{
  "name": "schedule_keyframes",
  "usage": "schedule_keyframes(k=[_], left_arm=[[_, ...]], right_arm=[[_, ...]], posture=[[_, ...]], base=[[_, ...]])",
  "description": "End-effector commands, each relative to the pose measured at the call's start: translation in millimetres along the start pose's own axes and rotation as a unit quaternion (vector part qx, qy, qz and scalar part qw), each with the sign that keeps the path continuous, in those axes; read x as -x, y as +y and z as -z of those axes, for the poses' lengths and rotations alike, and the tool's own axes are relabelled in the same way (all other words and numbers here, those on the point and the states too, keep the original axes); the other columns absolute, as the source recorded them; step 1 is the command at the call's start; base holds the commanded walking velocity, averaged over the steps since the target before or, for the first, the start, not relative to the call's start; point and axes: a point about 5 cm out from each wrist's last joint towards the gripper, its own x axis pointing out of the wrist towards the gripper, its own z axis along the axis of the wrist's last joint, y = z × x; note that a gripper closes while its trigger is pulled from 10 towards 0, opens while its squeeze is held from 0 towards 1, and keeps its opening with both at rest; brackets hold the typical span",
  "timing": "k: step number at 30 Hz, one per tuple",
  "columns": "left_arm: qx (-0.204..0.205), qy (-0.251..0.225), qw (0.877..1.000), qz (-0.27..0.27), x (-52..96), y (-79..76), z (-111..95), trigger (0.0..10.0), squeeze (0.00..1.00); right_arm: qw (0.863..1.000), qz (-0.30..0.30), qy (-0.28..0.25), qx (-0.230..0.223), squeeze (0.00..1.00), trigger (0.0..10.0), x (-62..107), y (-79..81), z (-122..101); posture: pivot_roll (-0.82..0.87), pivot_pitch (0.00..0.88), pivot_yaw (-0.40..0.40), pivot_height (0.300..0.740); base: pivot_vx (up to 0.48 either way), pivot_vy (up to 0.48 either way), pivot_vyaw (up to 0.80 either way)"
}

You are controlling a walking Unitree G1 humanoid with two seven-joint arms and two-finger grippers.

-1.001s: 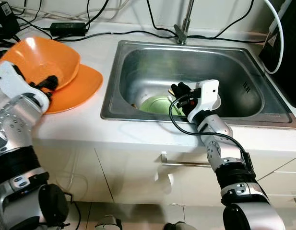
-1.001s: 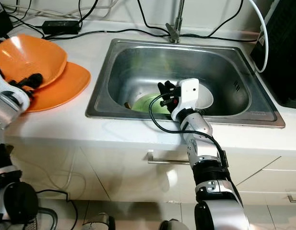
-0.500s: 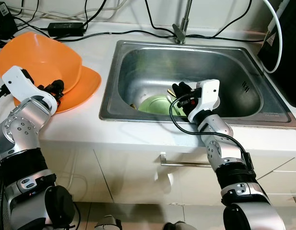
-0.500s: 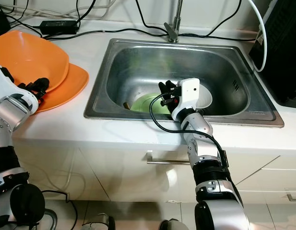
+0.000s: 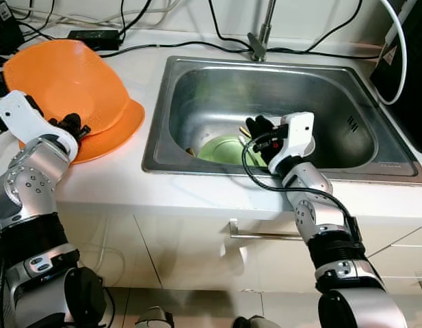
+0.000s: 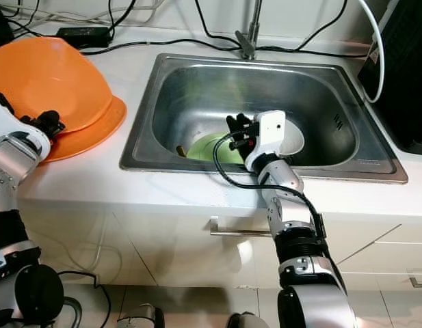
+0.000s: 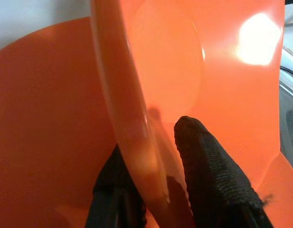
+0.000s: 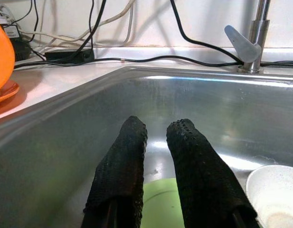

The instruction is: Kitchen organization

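An orange bowl (image 5: 63,82) stands tipped up on its edge over an orange plate (image 5: 122,123) on the white counter at the left. My left gripper (image 5: 70,126) is shut on the bowl's near rim (image 7: 137,142), one finger (image 7: 208,175) inside the bowl and the other behind the rim. My right gripper (image 5: 255,130) hovers inside the steel sink (image 5: 190,89), just above a green plate (image 8: 160,199). Its fingers (image 8: 193,161) are close together with nothing between them. A white bowl (image 6: 294,140) lies beside the green plate.
The faucet (image 5: 263,34) rises behind the sink. Black cables and a power adapter (image 5: 94,35) lie along the back of the counter. A black appliance (image 5: 416,75) stands at the right. Cabinet fronts with a handle (image 5: 262,234) are below.
The orange bowl has been tipped up steeper on its edge by my left gripper, which shifted slightly left. The right arm has stayed in place over the green plate.
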Motion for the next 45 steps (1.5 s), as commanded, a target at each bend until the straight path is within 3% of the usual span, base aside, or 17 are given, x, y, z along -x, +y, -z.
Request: schedule_keyframes(k=[1, 13, 16, 17, 18, 24, 37, 45], left_arm=[[-0.017, -0.018, 1.000, 0.001, 2.1, -4.4, -7, 0.0, 0.00], [-0.060, -0.089, 0.993, 0.041, 7.5, -19.7, -26, 0.0, 0.00], [-0.090, -0.128, 0.984, 0.082, 12.6, -34.6, -35, 0.0, 0.00], [-0.093, -0.133, 0.983, 0.090, 13.3, -37.6, -37, 4.0, 0.00], [-0.099, -0.135, 0.981, 0.093, 13.3, -39.1, -37, 10.0, 0.00], [-0.100, -0.127, 0.980, 0.114, 12.4, -46.1, -27, 10.0, 0.00], [-0.096, -0.145, 0.961, 0.214, 21.9, -91.0, -18, 10.0, 0.00], [-0.094, -0.129, 0.956, 0.248, 23.2, -106.4, -4, 10.0, 0.00]], right_arm=[[1.000, 0.001, 0.005, -0.005, 0.00, 10.0, -0.7, 0.2, 1], [1.000, 0.005, 0.009, -0.006, 0.00, 10.0, -1.6, -0.6, 2], [1.000, 0.007, 0.006, -0.007, 0.00, 10.0, -2.7, -1.2, 0], [1.000, 0.008, 0.006, -0.008, 0.00, 10.0, -3.1, -1.6, -1], [1.000, 0.009, 0.006, -0.007, 0.00, 10.0, -3.5, -1.9, -1], [1.000, 0.020, -0.001, -0.010, 0.00, 10.0, -5.9, -3.9, -5], [0.999, 0.022, -0.026, -0.027, 0.00, 10.0, -13.5, -3.7, -19], [0.999, 0.009, -0.036, -0.035, 0.00, 10.0, -16.6, 1.0, -23]], posture=[[0.07, 0.079, -0.027, 0.718], [0.07, 0.076, -0.028, 0.718], [0.07, 0.076, -0.028, 0.718], [0.07, 0.074, -0.028, 0.718], [0.07, 0.074, -0.029, 0.718], [0.07, 0.067, -0.027, 0.718], [0.07, 0.045, -0.026, 0.718], [0.06, 0.036, -0.023, 0.718]], base=[[0.000, 0.000, 0.00], [0.000, 0.000, 0.00], [0.000, 0.000, 0.00], [0.000, 0.000, 0.00], [0.000, 0.000, 0.00], [0.000, 0.000, 0.00], [0.000, 0.000, 0.00], [0.000, 0.000, 0.00]])
